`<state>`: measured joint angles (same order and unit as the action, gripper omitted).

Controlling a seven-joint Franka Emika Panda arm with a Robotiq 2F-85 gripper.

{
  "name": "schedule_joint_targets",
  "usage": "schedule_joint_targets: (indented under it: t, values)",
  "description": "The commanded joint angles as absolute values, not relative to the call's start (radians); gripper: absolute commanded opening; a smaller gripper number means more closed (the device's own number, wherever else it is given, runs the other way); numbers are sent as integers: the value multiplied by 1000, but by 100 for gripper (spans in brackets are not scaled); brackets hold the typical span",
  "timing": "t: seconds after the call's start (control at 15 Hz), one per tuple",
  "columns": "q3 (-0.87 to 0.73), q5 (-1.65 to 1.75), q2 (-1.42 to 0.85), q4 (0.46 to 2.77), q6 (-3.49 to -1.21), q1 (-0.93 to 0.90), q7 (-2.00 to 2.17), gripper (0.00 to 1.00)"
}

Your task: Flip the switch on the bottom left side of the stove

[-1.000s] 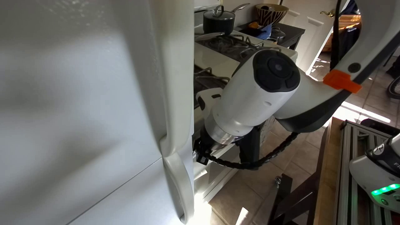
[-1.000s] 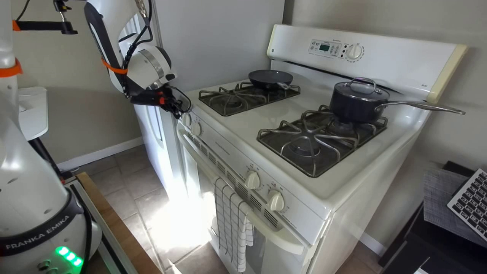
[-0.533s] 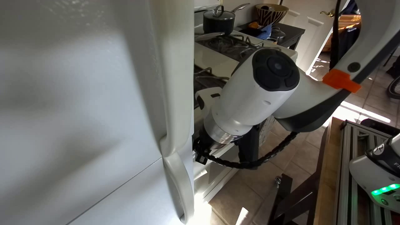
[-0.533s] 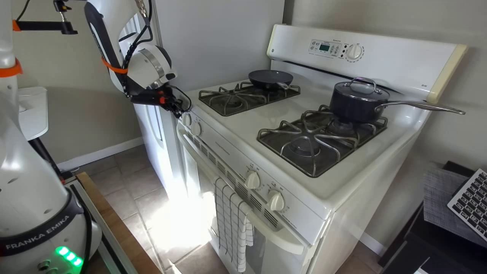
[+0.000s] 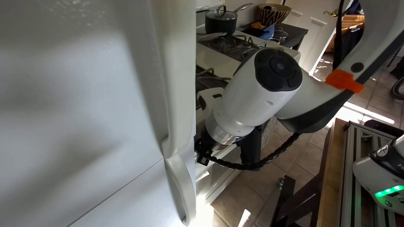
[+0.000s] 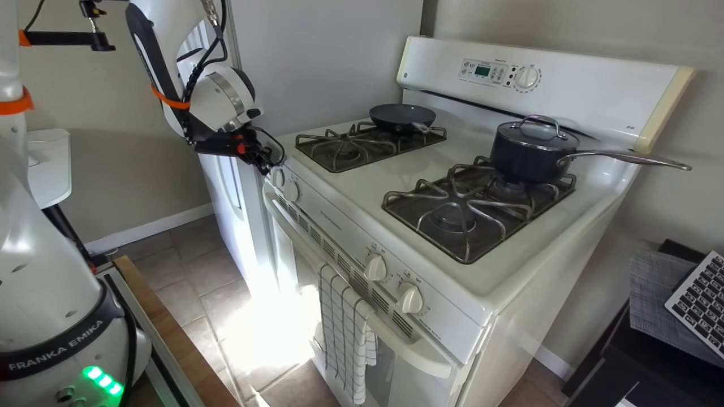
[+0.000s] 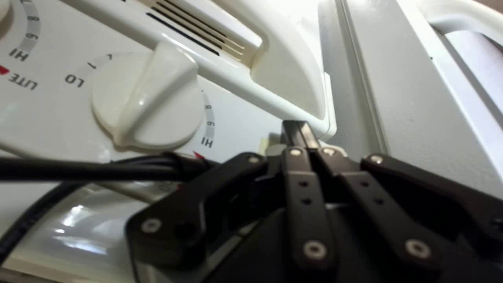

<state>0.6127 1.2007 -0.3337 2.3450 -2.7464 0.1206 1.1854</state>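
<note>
- My gripper is pinched tight, both tips pressed together in the wrist view.
- Stove: big, white, just beside the fridge in both ext. views. My tips are at the left end of its front, fridge side; can't tell if they touch it.
- Wrist view: I see a white knob nr my tips, w/ nos. & "HI" & "LO" round it. A pale bit by the tips is part hid, can't tell what.
- Stove top, ext. view: black pan on the back of the L grate, dark pot w/ lid on the back of the R grate.
- Checked towel hangs on the oven bar.
- Room: tan wall, brown tile floor w/ a v. bright patch of light nr the stove.
- Past the stove's R side: black table w/ a grey mat & a keyboard.
- Far off, ext. view: stripy bowl, white door w/ gold handle.
</note>
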Motion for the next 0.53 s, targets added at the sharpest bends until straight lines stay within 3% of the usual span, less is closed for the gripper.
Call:
schedule_joint_targets:
  t: [0.0, 0.47]
  values:
    - [611, 1192, -324, 2350, -2733, 108, 1258, 0]
    - [616, 1152, -309, 2361, -2722, 112, 1253, 0]
